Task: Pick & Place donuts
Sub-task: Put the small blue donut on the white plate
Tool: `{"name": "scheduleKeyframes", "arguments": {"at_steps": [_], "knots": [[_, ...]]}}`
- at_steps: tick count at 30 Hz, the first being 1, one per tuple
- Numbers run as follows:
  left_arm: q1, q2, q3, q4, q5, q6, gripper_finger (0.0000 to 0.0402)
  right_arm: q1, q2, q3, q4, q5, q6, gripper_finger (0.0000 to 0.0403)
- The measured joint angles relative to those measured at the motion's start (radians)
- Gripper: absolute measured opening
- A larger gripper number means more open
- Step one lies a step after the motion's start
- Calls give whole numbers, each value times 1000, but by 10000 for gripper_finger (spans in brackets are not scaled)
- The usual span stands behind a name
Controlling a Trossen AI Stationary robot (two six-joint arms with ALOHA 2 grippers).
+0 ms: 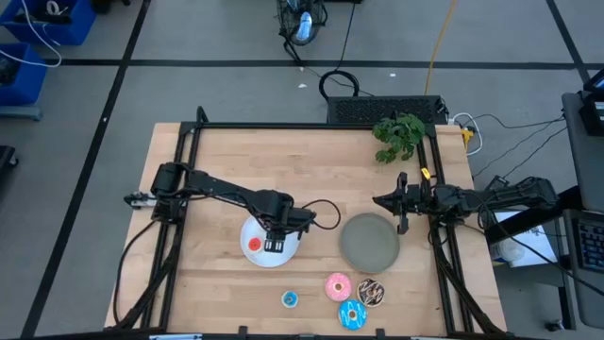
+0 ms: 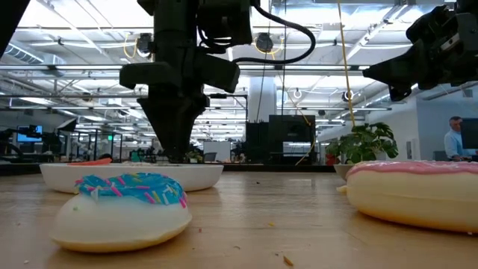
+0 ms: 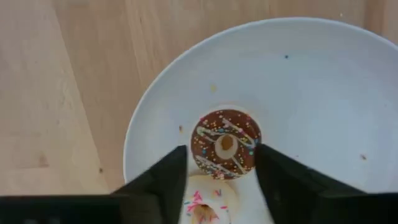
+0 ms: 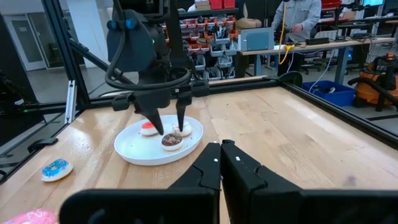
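Note:
On the white plate (image 3: 311, 93) lie a small brown sprinkled donut (image 3: 225, 143), a whitish donut (image 3: 205, 208) and a red donut (image 1: 253, 244). My left gripper (image 3: 221, 152) points straight down over the plate and is open. Its fingers stand on either side of the brown donut, just above it, and touch nothing. A small blue donut (image 1: 290, 299), a pink donut (image 1: 338, 286), a chocolate sprinkled donut (image 1: 371, 292) and a larger blue donut (image 1: 352, 314) lie on the table near its front edge. My right gripper (image 4: 221, 152) waits shut at the table's right side.
An empty grey plate (image 1: 370, 242) sits right of the white plate. A green plant (image 1: 399, 135) stands at the far right corner. A black frame (image 1: 179, 151) runs along the table's edges. Bare wood lies left of the white plate and toward the far edge.

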Motion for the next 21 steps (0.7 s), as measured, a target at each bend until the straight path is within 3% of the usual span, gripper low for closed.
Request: {"name": "scheduleKeyframes", "arguments": {"at_steps": [8,15,21], "knots": [[0,0,0,-30,4,25,15,0,0,0,0,0,-1,0],[-41,0,24,-132,11,-48,11,0,0,0,0,0,-1,0],[-124,1,129,-164,4,-87,7,0,0,0,2,0,-1,0]]}}
